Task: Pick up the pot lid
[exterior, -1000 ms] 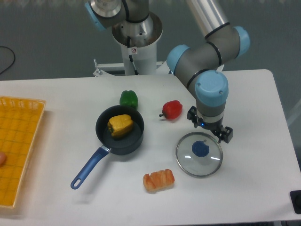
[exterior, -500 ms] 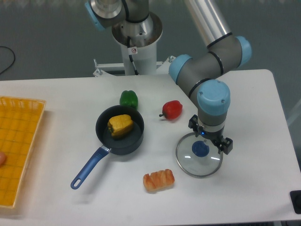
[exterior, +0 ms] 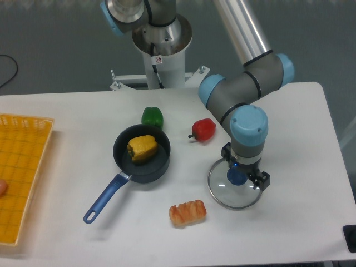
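Observation:
The pot lid (exterior: pixel 228 193) lies flat on the table, a clear disc with a thin grey rim and a round blue knob (exterior: pixel 237 176) at its middle. Above its upper right part, my gripper (exterior: pixel 245 164) points down with its fingers spread and nothing between them. One fingertip shows above and left of the knob, the other to its right. The gripper covers the lid's upper right rim, and the knob is in view just below the gap. Whether the fingers touch the lid, I cannot tell.
A black pan (exterior: pixel 147 172) with a blue handle holds a yellow pepper (exterior: pixel 142 148). Behind are a green pepper (exterior: pixel 152 117) and a red pepper (exterior: pixel 203 129). An orange-brown item (exterior: pixel 187 213) lies in front, left of the lid. An orange crate (exterior: pixel 22 167) stands far left.
The gripper has come down and toward the camera, closer to the lid's knob. Its fingers remain spread, and the lid has not moved.

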